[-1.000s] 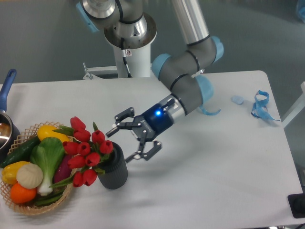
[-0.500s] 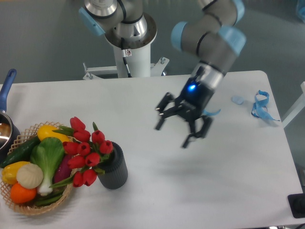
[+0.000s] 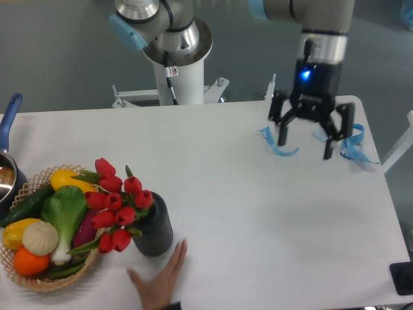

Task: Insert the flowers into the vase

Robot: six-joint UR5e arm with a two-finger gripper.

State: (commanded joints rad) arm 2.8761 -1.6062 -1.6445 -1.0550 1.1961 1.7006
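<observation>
The red tulips (image 3: 118, 205) with green leaves stand in the dark ribbed vase (image 3: 153, 227) at the front left of the table, leaning left over the basket. My gripper (image 3: 307, 137) is open and empty, pointing down over the table's back right, far from the vase.
A wicker basket (image 3: 40, 279) of vegetables stands left of the vase. A human hand (image 3: 159, 280) reaches in over the table just in front of the vase. Blue ribbon pieces (image 3: 353, 146) lie at the back right near the gripper. A pot (image 3: 8, 169) sits at the left edge.
My gripper has moved from beside the vase up and to the right, to the back right of the table, still open. A hand has come in at the front edge.
</observation>
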